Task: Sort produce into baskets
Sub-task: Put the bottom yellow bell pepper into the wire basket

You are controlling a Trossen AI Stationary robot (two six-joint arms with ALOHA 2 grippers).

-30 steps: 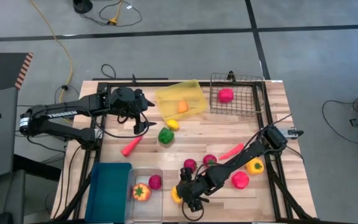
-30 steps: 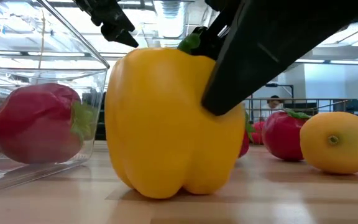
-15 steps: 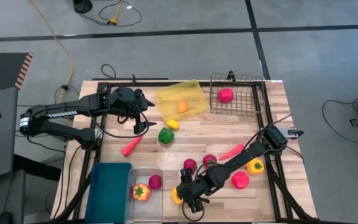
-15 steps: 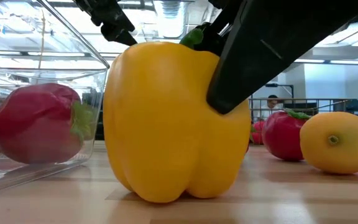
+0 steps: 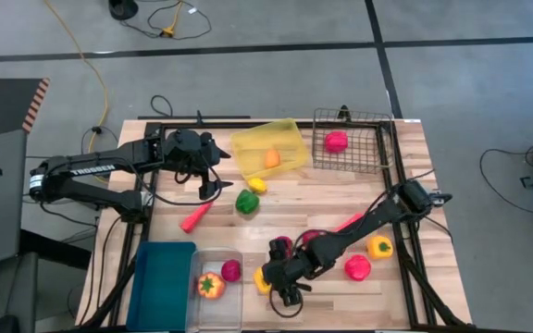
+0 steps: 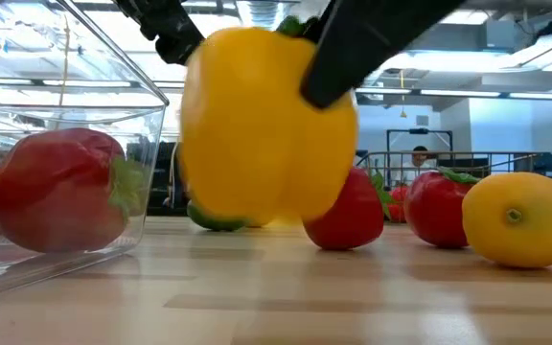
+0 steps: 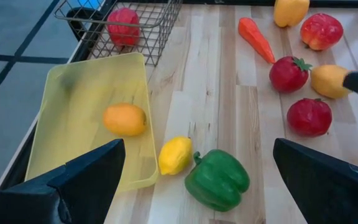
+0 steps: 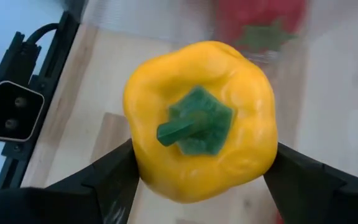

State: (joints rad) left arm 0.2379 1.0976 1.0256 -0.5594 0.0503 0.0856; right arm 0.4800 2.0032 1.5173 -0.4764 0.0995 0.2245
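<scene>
My right gripper [image 5: 266, 282] is shut on a yellow pepper [image 8: 201, 121] near the table's front edge, beside the clear bin [image 5: 218, 310]. The pepper [image 6: 262, 125] hangs above the tabletop. My left gripper [image 5: 213, 185] is open and empty, above the table at the far left, next to the yellow tray [image 5: 285, 139]. A green pepper [image 7: 219, 180] and a yellow lemon [image 7: 174, 155] lie on the wood below it. An orange lemon [image 5: 272, 159] lies in the yellow tray. A red piece [image 5: 337, 141] lies in the wire basket [image 5: 368, 120]. My right gripper pinches the yellow pepper by two opposite sides of its body [image 8: 138, 158], one finger [image 8: 104, 180] on each side. The fingers come from above, pointing down. The pepper is lifted clear of the table, with its green stem [image 8: 191, 124] up and slightly tilted.
The blue bin [image 5: 163, 282] stands at the front left. The clear bin holds an orange-red piece [image 5: 210, 286] and a red one [image 5: 231, 270]. Red tomatoes [image 5: 313, 238], a red pepper [image 5: 357, 267], a yellow pepper [image 5: 379, 246] and two long red pieces [image 5: 194, 217] [image 5: 345, 224] lie loose.
My right gripper has gone up and a little toward the table's far edge with the yellow pepper. The pepper stood on the table and is now lifted clear of it, slightly tipped. The left arm has kept still.
</scene>
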